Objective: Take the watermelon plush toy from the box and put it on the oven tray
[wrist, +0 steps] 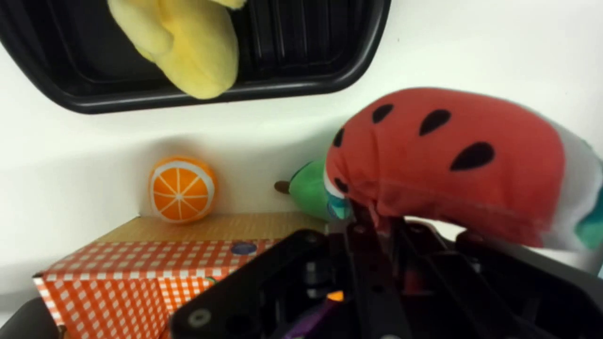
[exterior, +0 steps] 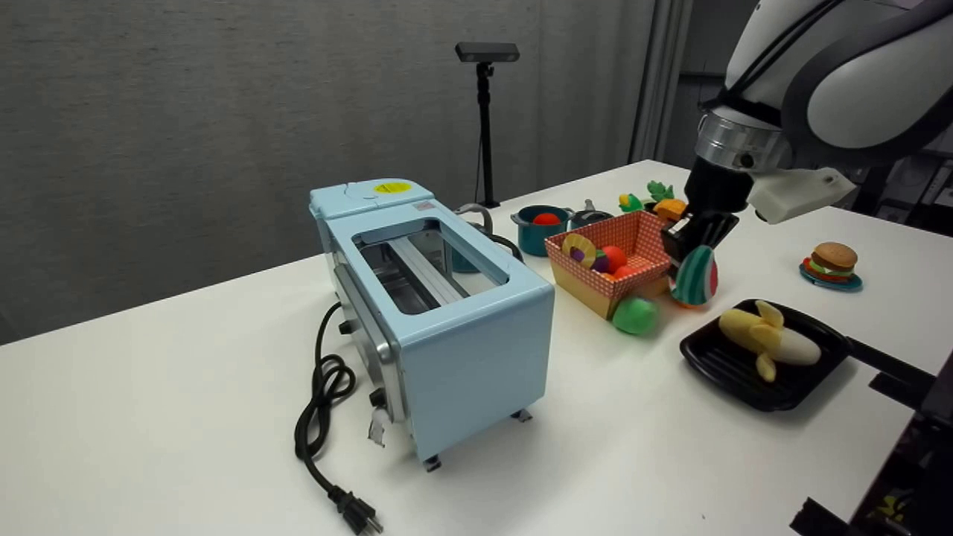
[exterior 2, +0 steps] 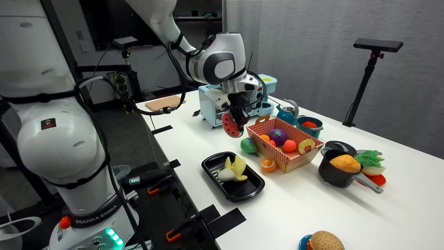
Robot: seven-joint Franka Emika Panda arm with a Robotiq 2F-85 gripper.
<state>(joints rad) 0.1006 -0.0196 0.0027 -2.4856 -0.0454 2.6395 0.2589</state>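
Hand (nearly closed) grips watermelon.

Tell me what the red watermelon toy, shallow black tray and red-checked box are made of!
The red watermelon toy looks like matte, stuffed fabric: it puckers where the black hand pinches. The shallow black tray gleams along its smooth rim, so maybe coated metal or hard plastic. The red-checked box seems printed cardboard, fairly dull, with thin walls and straight folds.
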